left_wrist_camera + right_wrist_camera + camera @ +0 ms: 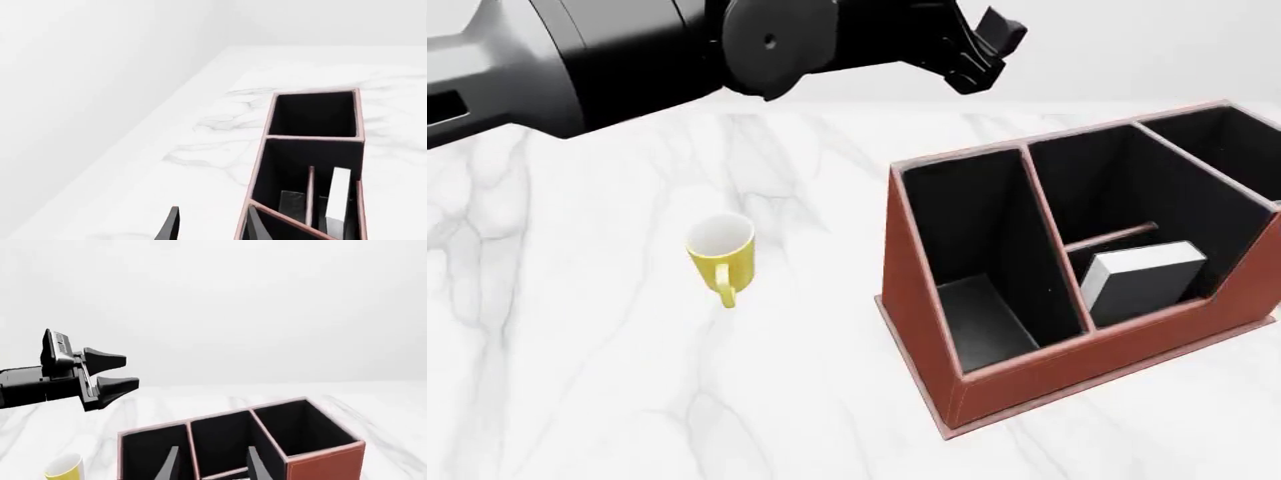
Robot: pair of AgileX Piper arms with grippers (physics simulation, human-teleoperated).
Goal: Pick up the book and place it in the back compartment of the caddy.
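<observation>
counter (587, 400) | caddy (1014, 375) near right edge | book (1141, 282) upright inside a short caddy cell, free of both hands | mug (723, 255) mid-counter | left hand (113, 372) raised, narrowly parted, empty | right hand (212, 465) above caddy, apart, empty | risk: a descending hand clips a divider, shifting the caddy

- The red-brown slanted-wall caddy (1014, 372) is cut off by the front view's right edge, so its far corner is lost; both wrist views crop its near end.
- The small white hardback book (1141, 283) shows only its upper part; the caddy's front wall hides the rest.
- The left gripper (985, 50) is cropped by the front view's top edge.
- The right gripper (210, 465) shows only its fingertips.
- The yellow mug (65, 467) is cut off at the right wrist view's edge.
</observation>
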